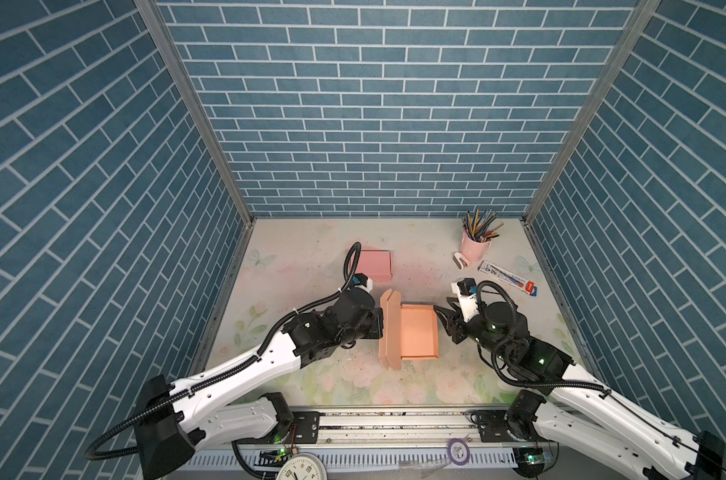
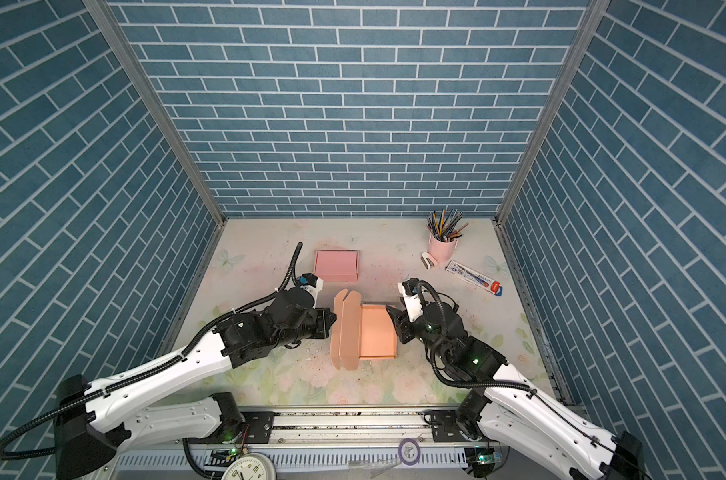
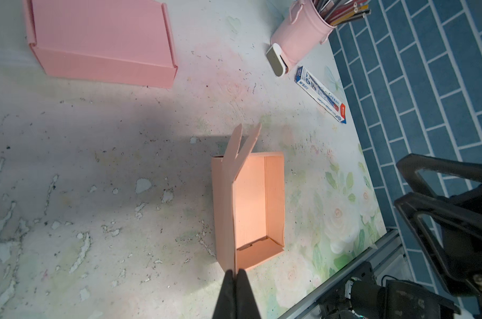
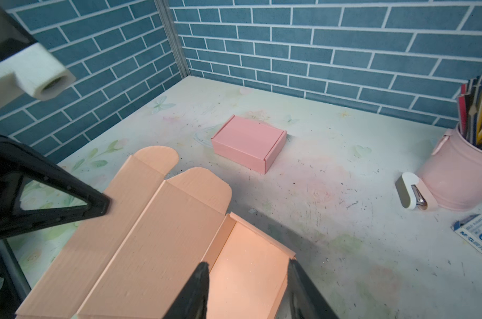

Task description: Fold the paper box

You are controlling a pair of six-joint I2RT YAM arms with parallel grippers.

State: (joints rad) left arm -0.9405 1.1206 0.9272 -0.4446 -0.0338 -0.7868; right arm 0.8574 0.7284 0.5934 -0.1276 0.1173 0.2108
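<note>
Left gripper [image 3: 235, 272], bottom centre of its wrist frame: fingers [image 3: 226, 292] clenched, apparently on the thin free edge of the lid [image 4: 151, 234]. The lid stands nearly upright off the orange box [image 1: 419, 330], which sits open-topped on the table [image 1: 311, 374] at the centre of both top views. Right gripper [image 4: 247, 262]: released, fingers spread at the box's right wall, nothing held.

Risks:
- The pinch is small on a long, floppy panel. A quick swing over could buckle the card or pull it free.
- The box looks light and nothing pins it. It may skid or tip rightward.
- The rounded lid tabs [image 4: 201, 185] might land outside the walls instead of tucking in.

Left arm [image 1: 236, 365] reaches low from the lower left, forearm nearly flat. Right arm [image 1: 602, 411] comes in from the lower right, elbow raised, wrist dipped toward the box's right wall.
</note>
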